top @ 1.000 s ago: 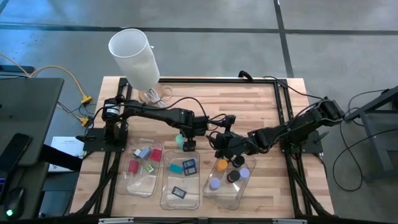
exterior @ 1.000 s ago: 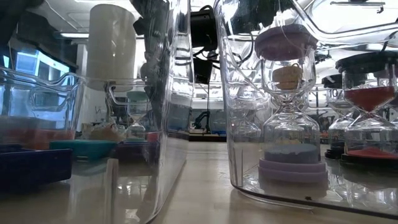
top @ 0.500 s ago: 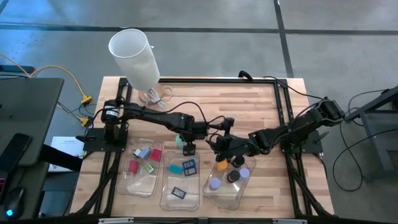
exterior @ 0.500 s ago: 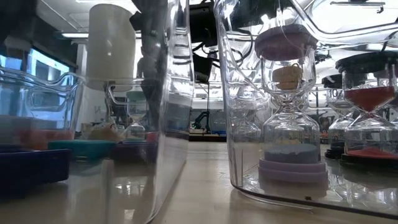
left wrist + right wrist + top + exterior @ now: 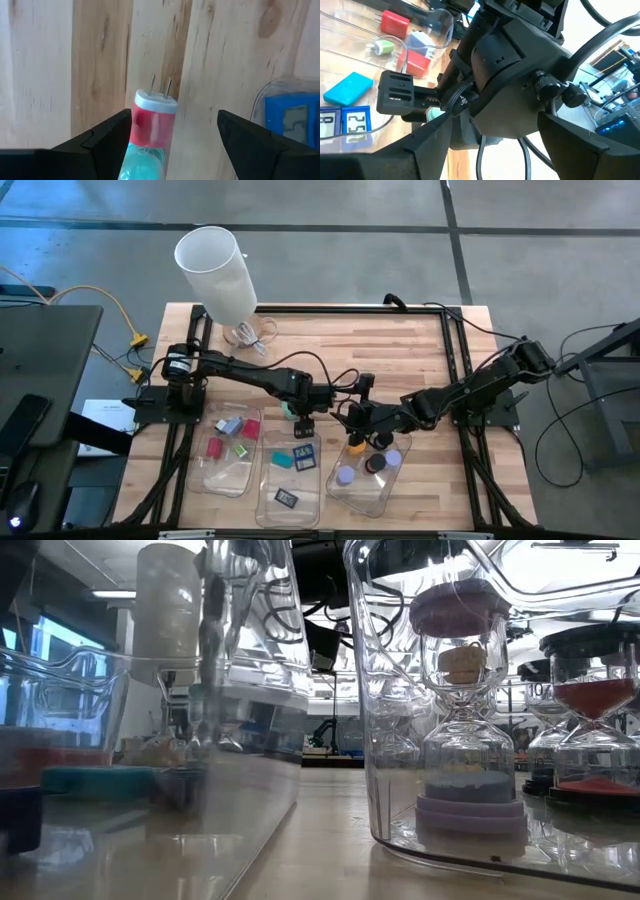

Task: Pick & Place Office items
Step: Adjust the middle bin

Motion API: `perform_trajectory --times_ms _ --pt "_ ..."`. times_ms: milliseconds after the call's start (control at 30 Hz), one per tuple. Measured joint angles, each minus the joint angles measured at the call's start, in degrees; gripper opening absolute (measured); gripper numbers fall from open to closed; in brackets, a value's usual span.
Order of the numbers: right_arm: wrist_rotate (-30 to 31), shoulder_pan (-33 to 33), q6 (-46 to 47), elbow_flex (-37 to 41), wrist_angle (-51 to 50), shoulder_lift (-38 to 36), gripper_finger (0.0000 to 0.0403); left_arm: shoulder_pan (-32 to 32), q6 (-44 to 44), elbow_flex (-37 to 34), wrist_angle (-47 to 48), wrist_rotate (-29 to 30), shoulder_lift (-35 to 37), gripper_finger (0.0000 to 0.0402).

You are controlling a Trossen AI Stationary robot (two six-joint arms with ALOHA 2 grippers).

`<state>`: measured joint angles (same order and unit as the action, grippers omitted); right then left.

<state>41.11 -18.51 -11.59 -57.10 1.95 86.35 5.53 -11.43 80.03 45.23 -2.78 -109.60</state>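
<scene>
Left gripper point(image 5: 303, 423) is hovering over the near centre of the table point(image 5: 400, 345) in the high view, at the far edge of the middle tray point(image 5: 290, 477), its fingers standing apart with a small teal item point(image 5: 289, 409) just beside them. Right gripper point(image 5: 357, 420) is hanging close alongside, fingers also apart, at the far edge of the right tray point(image 5: 372, 492); little room is lying between the two arms. Sorted office items are sitting in all three trays, the left tray point(image 5: 226, 477) included.

Low view is showing the clear tray walls and a purple hourglass-like piece point(image 5: 461, 710) in the right tray; no gripper is telling itself clearly there.

Left wrist view is showing a red piece point(image 5: 150, 135) with a white cap and two prongs lying on the wood directly between the spread fingers point(image 5: 100, 142), its long axis running away from the wrist, nothing clamped yet. A blue block point(image 5: 291, 120) is sitting off to one side inside a tray corner.

Right wrist view is looking straight at the left arm's wrist, with a teal block point(image 5: 348, 88) and red cubes point(image 5: 395, 22) beyond. The left arm is judged the nearer one for this pick.
</scene>
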Motion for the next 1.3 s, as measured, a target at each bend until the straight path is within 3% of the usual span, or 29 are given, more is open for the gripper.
perform_trajectory --times_ms 333,767,1300 --pt "0.6 -0.2 0.9 0.0 0.2 0.0 0.0287 -1.3 6.0 1.4 1.2 4.2 0.8 0.0287" --pt "0.9 -0.1 1.0 0.0 -0.9 0.0 0.0287 -3.8 12.2 1.6 0.5 -0.5 -0.9 0.0287" --pt "0.4 -0.1 2.4 0.0 -2.1 0.0 0.0287 -4.0 12.9 1.7 0.7 -0.1 -2.0 0.0287"
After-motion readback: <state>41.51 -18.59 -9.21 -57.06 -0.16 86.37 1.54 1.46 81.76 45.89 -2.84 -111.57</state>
